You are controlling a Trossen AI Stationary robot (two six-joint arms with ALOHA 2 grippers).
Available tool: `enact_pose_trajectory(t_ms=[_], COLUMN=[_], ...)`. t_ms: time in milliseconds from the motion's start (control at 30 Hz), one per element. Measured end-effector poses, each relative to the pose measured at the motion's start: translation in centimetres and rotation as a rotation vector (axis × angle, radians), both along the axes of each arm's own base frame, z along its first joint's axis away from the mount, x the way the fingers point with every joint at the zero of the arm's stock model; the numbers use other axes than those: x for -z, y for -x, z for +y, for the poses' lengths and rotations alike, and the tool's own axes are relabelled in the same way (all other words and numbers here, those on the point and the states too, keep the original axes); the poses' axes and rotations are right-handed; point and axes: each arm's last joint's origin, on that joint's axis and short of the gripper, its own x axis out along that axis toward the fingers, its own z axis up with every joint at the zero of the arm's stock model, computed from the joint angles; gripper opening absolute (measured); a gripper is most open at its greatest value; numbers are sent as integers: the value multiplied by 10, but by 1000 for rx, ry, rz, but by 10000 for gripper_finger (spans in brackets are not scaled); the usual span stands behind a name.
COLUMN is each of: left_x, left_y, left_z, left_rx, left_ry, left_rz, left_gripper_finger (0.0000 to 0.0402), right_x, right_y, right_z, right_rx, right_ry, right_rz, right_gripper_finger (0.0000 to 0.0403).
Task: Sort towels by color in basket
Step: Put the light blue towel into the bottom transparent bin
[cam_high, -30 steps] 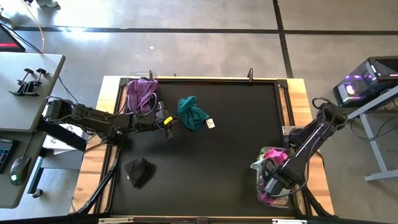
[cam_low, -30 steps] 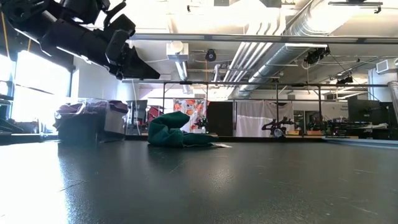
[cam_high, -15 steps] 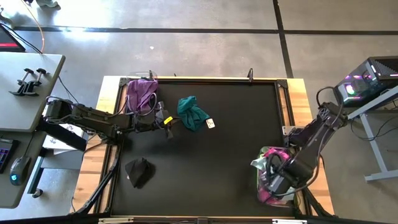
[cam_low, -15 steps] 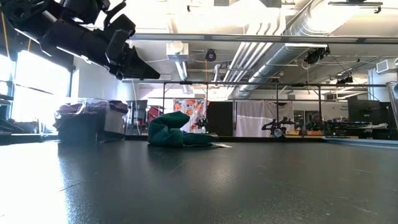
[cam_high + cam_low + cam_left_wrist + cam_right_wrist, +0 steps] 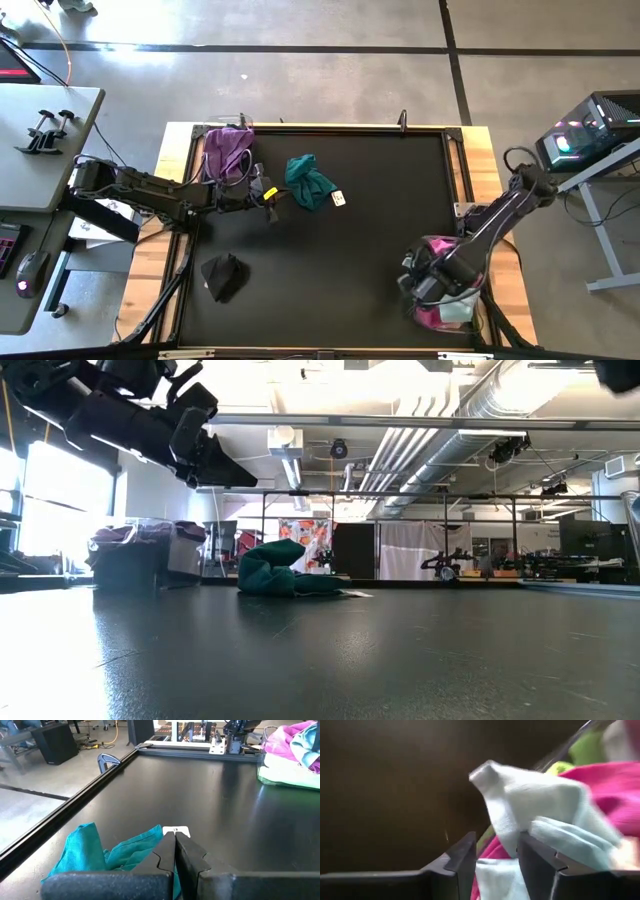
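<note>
Looks like the pick step: right gripper point(image 5: 428, 285), fingers apart, sits over the towel pile point(image 5: 445, 300) at the worktop's point(image 5: 380, 200) near right corner and needs to clamp one, left gripper point(image 5: 268, 196) waits shut by the teal towel point(image 5: 308, 180).

One towel point(image 5: 310, 181) is seen upper centre, beside a filled basket point(image 5: 227, 150) at upper left. Another towel point(image 5: 224, 275) is placed lower left; a second heaped basket point(image 5: 446, 300) sits lower right.

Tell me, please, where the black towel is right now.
In the high view, the black towel lies alone on the mat's near-left part, below the left gripper.
</note>
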Motion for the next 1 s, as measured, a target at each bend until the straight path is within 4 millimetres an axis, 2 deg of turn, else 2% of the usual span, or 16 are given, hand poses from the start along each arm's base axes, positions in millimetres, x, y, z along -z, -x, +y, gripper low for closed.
enact_pose_trajectory(t_ms=[200,467,567,700,833,1000], left_x=[0,0,0,0,0,0], left_y=[0,0,0,0,0,0], left_z=[0,0,0,0,0,0], left_rx=[0,-1,-1,-2,-3,-4], left_ry=[0,2,1,1,0,0], left_rz=[0,-1,0,-1,0,0], left_gripper_finger=[0,0,0,0,0,0], right_x=[30,55,57,42,11,-24], right_y=[11,16,16,11,7,12], right_z=[-5,-8,-8,-6,1,9], right_rx=[91,109,107,93,69,75], right_ry=[-47,-63,-70,-28,-12,-6], right_rz=[91,77,69,51,39,51], right_gripper_finger=[124,124,124,124,124,123])
